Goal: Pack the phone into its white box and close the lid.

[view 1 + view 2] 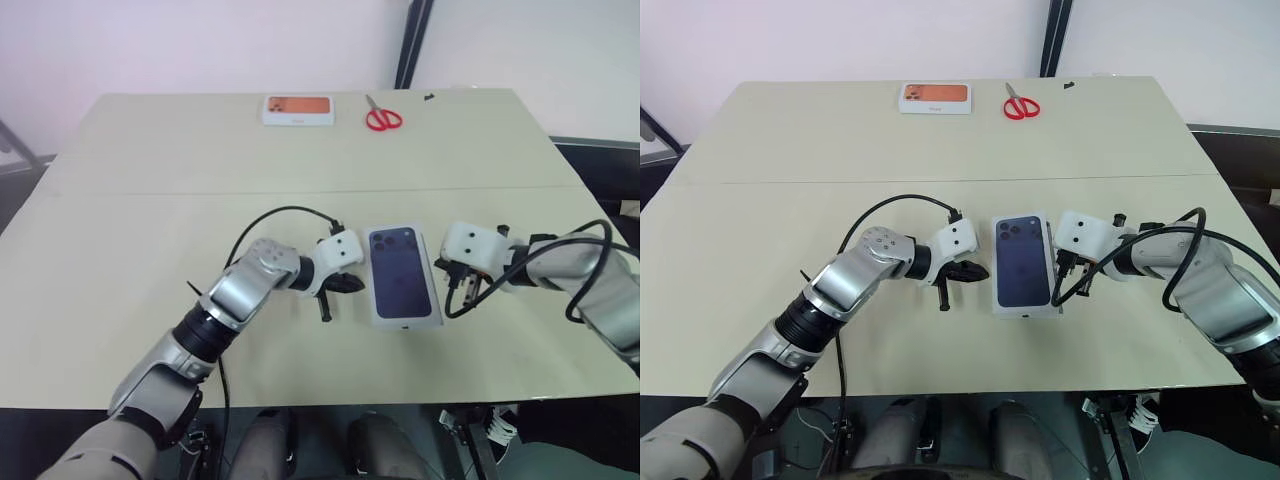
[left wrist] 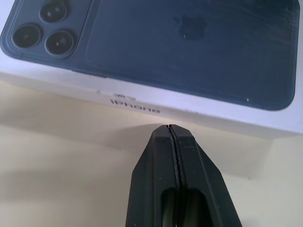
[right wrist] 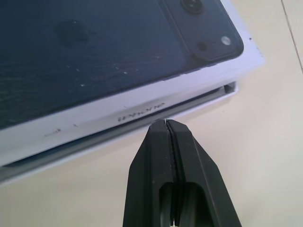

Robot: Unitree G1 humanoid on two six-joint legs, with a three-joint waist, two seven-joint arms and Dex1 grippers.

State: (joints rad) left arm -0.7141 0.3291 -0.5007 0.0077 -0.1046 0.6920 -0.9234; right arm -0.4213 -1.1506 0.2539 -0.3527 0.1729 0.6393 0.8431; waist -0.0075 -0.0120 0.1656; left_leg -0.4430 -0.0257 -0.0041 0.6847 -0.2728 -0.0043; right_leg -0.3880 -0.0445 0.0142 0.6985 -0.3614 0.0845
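Lid [image 1: 402, 273] with its dark phone picture seated over white box [image 3: 142, 124] at the near middle of the bench [image 1: 150, 220], a strip of box showing beneath. Left gripper [image 2: 171, 128] and right gripper [image 3: 164, 123] pressed together, empty, flanking its long sides.

I've got both arms reaching in toward each other: my left pincer [image 1: 338, 287] points toward three o'clock with its fingers pressed together, my right pincer [image 1: 462, 290] angles toward nine o'clock, likewise clamped tight, both tilted downward
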